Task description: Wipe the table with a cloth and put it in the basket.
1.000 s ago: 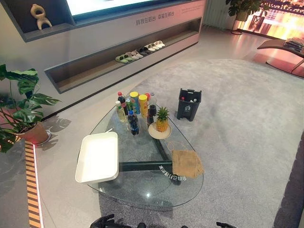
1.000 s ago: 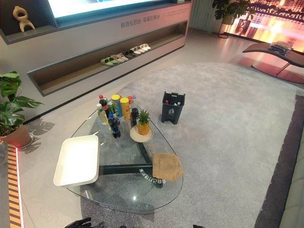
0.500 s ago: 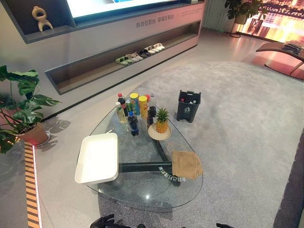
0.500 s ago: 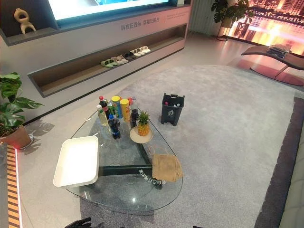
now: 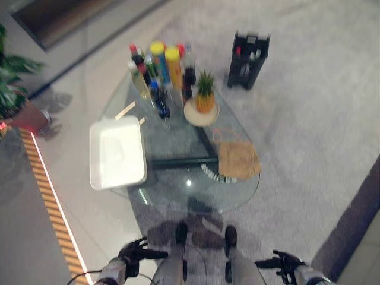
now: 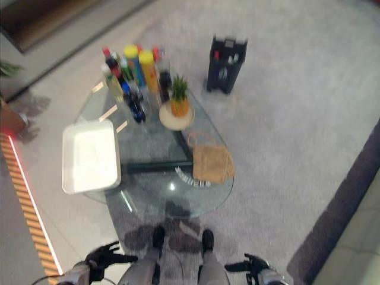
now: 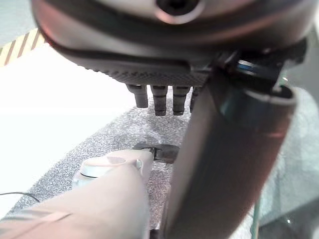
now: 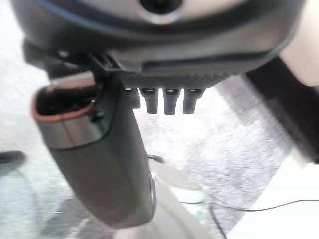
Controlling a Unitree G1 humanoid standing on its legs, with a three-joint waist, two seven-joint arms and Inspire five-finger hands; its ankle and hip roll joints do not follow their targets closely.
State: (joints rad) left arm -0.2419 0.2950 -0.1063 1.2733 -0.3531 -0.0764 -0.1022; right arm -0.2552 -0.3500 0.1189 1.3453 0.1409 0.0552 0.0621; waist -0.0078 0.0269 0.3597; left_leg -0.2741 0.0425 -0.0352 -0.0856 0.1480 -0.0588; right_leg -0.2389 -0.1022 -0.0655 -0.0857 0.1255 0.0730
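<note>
The brown cloth (image 5: 238, 160) lies flat on the glass table (image 5: 178, 190), near the edge on the robot's right side. It looks soft and light, a bit rough like sack cloth. I think it will bend and bunch up when a hand closes on it, and it may slide on the smooth glass. It cannot break. A good place to take hold looks like the near edge or a corner, where fingers can pinch a fold. Pressing down flat on the middle looks best for the wiping part.

The white tray (image 5: 117, 152) sits on the robot's left side of the table, well apart from the cloth. It is the only thing here that could be the basket. Bottles and cans (image 5: 159, 71) stand at the far end, and a pineapple on a plate (image 5: 202, 107) is just past the cloth. A dark bin (image 5: 249, 52) stands on the carpet beyond the table.

Both hands hang low, close to the robot and well back from the table. The left hand (image 5: 138, 254) holds nothing and touches nothing. Its fingers (image 7: 160, 99) look straight and loose, with the thumb sticking out. The right hand (image 5: 284, 265) is the same, with fingers (image 8: 169, 101) relaxed and nothing in them. The cloth is not yet picked up, so the wiping has not begun.
</note>
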